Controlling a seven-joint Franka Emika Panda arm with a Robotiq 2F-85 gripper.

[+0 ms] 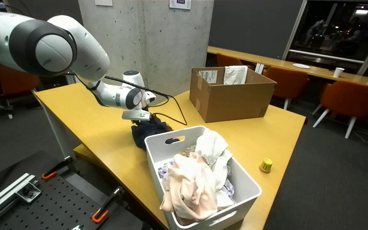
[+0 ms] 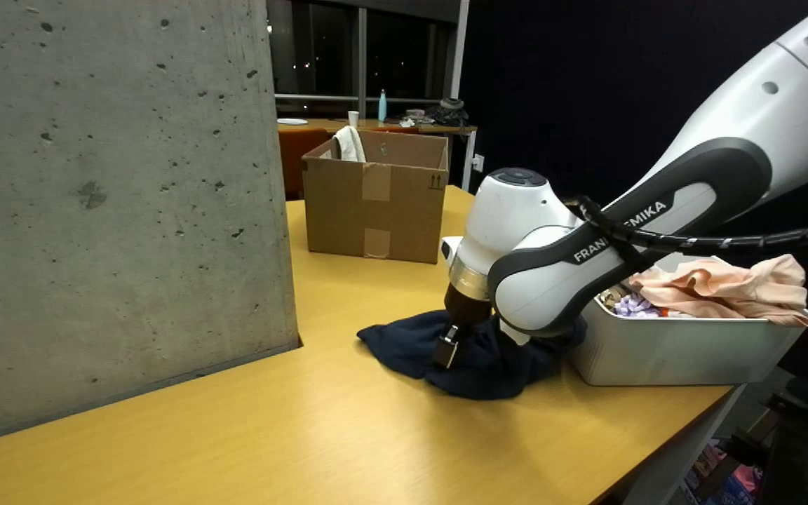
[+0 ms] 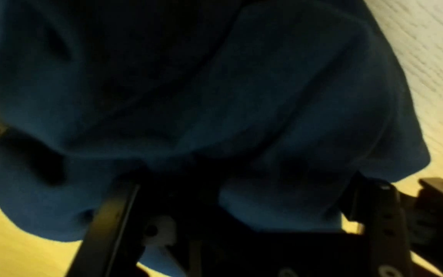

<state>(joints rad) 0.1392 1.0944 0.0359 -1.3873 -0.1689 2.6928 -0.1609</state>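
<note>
Beside a concrete pillar (image 2: 116,196), the desk (image 2: 271,421) bears a navy cloth (image 2: 485,372), bunched just beside the bin (image 2: 684,351) at the desk's edge and not yet lifted, with clothes (image 1: 196,188) already piled inside the bin, while the arm (image 1: 81,51) reaches low, wrist (image 2: 509,210) pointing down, gripper (image 3: 244,188) spread over the cloth, no pinch showing.

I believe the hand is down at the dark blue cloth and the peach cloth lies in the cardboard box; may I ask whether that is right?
That is wrong about the peach cloth: it lies in the white bin, as both exterior views show. The hand is indeed down at the dark blue cloth.
</note>
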